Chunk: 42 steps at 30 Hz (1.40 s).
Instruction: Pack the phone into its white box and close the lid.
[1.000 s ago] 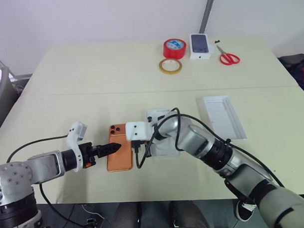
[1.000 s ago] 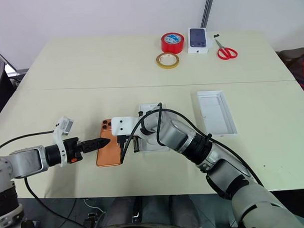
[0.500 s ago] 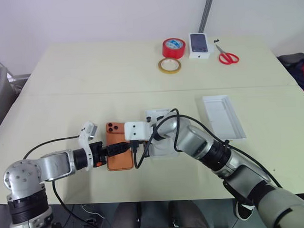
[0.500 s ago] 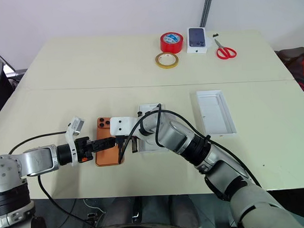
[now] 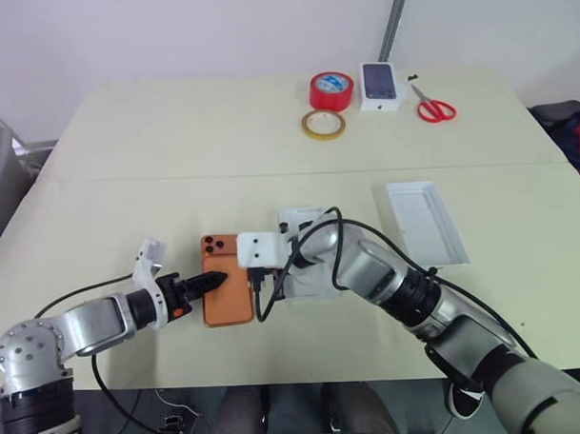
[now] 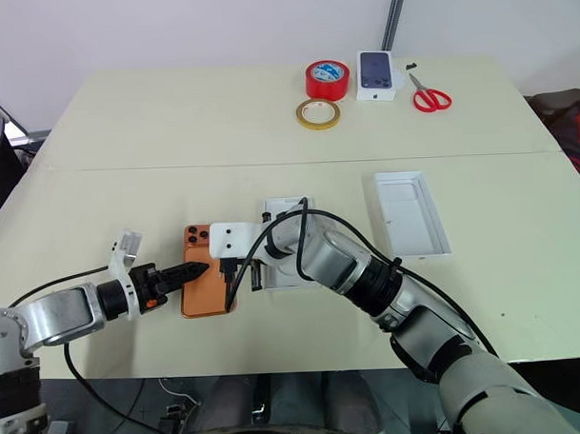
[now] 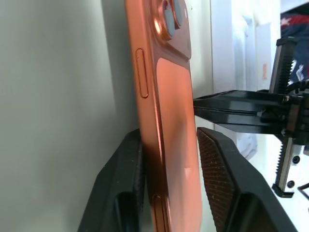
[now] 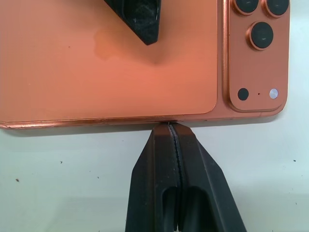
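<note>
both grippers at phone — left gripper straddling edge, right gripper pressed shut.

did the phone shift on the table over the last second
No. The phone lies in the same spot beside the white box, about as far from the table's seam as before.

At the table's far edge: red tape roll, yellowish tape ring, small phone-printed carton, red-handled scissors.
</note>
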Tool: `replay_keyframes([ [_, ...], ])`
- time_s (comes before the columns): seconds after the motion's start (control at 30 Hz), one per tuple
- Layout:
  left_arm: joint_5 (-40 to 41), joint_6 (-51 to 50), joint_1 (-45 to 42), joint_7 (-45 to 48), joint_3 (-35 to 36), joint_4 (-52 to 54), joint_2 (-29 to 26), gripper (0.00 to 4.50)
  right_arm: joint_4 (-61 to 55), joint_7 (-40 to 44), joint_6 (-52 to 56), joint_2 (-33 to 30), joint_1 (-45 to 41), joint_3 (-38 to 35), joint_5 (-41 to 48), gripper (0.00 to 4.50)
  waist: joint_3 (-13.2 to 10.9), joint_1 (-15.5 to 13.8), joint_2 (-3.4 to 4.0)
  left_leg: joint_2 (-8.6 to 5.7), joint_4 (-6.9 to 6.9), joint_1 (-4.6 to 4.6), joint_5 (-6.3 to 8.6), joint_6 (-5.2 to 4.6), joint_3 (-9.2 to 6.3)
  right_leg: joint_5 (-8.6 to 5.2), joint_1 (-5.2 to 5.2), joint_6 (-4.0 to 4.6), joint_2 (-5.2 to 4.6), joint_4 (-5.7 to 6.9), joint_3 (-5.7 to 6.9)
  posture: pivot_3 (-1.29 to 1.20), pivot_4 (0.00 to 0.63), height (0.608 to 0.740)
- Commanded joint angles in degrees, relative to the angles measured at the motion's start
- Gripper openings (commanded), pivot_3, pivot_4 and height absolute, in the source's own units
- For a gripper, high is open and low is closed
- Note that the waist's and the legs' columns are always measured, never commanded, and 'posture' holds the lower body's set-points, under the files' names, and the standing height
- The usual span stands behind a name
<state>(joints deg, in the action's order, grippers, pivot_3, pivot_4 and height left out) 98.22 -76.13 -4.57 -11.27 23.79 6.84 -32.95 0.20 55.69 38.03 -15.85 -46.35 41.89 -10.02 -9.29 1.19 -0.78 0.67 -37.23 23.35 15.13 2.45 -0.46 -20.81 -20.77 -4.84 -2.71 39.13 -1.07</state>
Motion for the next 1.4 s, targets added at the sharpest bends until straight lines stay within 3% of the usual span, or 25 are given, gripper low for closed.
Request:
replay_keyframes([
  [0.03,6.0,4.7,1.3,-2.1,-0.6,-0.1,-1.5,1.05,-3.5,-0.1,-0.3,-0.5,-0.7,-2.2,0.0,0.00,0.0,0.0,-0.01,0.00,0.00,0.01,0.00,0.00,0.00,0.00,-0.01,0.00,0.00,0.00,0.00,0.00,0.150,0.740],
  [0.13,9.3,7.9,2.3,-3.3,-1.5,0.0,-2.6,0.07,-6.8,-0.2,1.3,-1.7,-1.0,-5.1,1.2,0.00,0.0,-0.1,-0.02,0.00,-0.01,0.02,0.00,-0.01,-0.01,0.00,-0.01,0.00,-0.02,0.00,0.02,0.00,0.150,0.740],
  [0.2,12.0,10.6,2.6,-4.1,-1.8,0.3,-2.8,0.07,-9.7,-0.5,3.2,-2.3,-0.7,-8.0,2.3,0.00,0.0,-0.1,-0.02,0.00,0.02,0.03,0.02,-0.04,0.00,0.00,-0.01,0.00,-0.02,-0.01,0.00,0.00,0.150,0.740],
  [0.4,14.8,16.7,-4.8,-6.0,-5.7,4.3,-0.4,0.07,-24.9,0.4,11.2,-7.5,4.7,-27.3,13.6,0.00,-0.2,-1.3,-0.19,-0.01,0.01,0.14,0.06,-0.11,-0.07,0.00,0.00,0.00,-0.07,-0.10,0.13,0.00,0.150,0.740],
  [0.57,14.0,20.4,-12.6,-11.7,-16.4,3.7,5.9,0.07,-31.0,2.3,12.9,-17.0,14.2,-39.5,20.8,0.00,-0.2,-1.8,-0.17,-0.07,-0.01,0.13,0.14,-0.23,-0.06,0.01,0.15,0.00,-0.11,-0.30,0.14,0.00,0.150,0.740],
  [0.77,9.8,20.4,-17.3,-12.1,-23.0,-1.6,10.4,0.07,-32.7,-0.6,13.6,-24.0,22.0,-44.4,22.8,0.00,-0.3,-0.2,-0.23,0.01,-0.02,0.07,0.11,-0.22,-0.03,0.01,0.21,-0.01,0.09,-0.29,0.07,0.00,0.150,0.740],
  [1.0,6.3,18.5,-20.4,-10.5,-25.3,-6.5,13.0,0.07,-34.3,-5.0,14.3,-25.9,25.8,-44.9,24.5,0.00,-0.3,-0.5,-0.24,0.05,-0.05,0.05,-0.04,0.04,-0.02,0.01,0.22,0.00,0.19,-0.24,0.04,0.00,0.150,0.740],
  [1.07,5.7,17.6,-20.9,-10.0,-25.6,-6.7,13.6,0.98,-33.6,-6.3,14.0,-26.2,25.8,-44.1,24.4,0.00,-0.3,-0.6,-0.26,0.04,-0.09,0.05,-0.05,0.05,-0.02,0.01,0.22,0.00,0.19,-0.24,0.04,0.00,0.150,0.740],
  [1.1,5.9,17.2,-20.9,-9.9,-25.7,-6.6,13.8,1.19,-33.3,-6.8,13.9,-26.3,25.6,-43.8,24.5,0.00,-0.3,-0.7,-0.26,0.04,-0.09,0.05,-0.06,0.06,-0.02,0.01,0.23,0.00,0.18,-0.24,0.04,0.00,0.150,0.740],
  [1.2,5.7,15.8,-21.0,-9.6,-25.6,-5.9,13.4,2.67,-32.6,-7.6,13.7,-26.7,25.1,-43.4,25.0,0.00,-0.3,-0.7,-0.27,0.03,-0.12,0.06,-0.07,0.07,-0.02,0.00,0.25,-0.01,0.17,-0.24,0.05,0.00,0.150,0.740],
  [1.3,5.6,13.8,-20.6,-7.8,-23.9,-3.8,9.7,4.09,-31.9,-8.0,13.5,-27.3,24.6,-43.0,25.3,0.00,-0.3,-0.6,-0.27,0.03,-0.11,0.05,-0.08,0.11,-0.03,0.00,0.25,-0.01,0.18,-0.24,0.05,0.00,0.150,0.740],
  [1.4,1.9,11.1,-20.3,-2.8,-22.4,-0.2,2.9,4.09,-30.8,-8.1,13.0,-28.4,24.1,-41.7,24.9,0.00,-0.3,-0.2,-0.26,0.06,-0.04,0.01,-0.10,0.14,-0.02,0.00,0.24,-0.01,0.21,-0.23,0.02,0.00,0.150,0.740],
])
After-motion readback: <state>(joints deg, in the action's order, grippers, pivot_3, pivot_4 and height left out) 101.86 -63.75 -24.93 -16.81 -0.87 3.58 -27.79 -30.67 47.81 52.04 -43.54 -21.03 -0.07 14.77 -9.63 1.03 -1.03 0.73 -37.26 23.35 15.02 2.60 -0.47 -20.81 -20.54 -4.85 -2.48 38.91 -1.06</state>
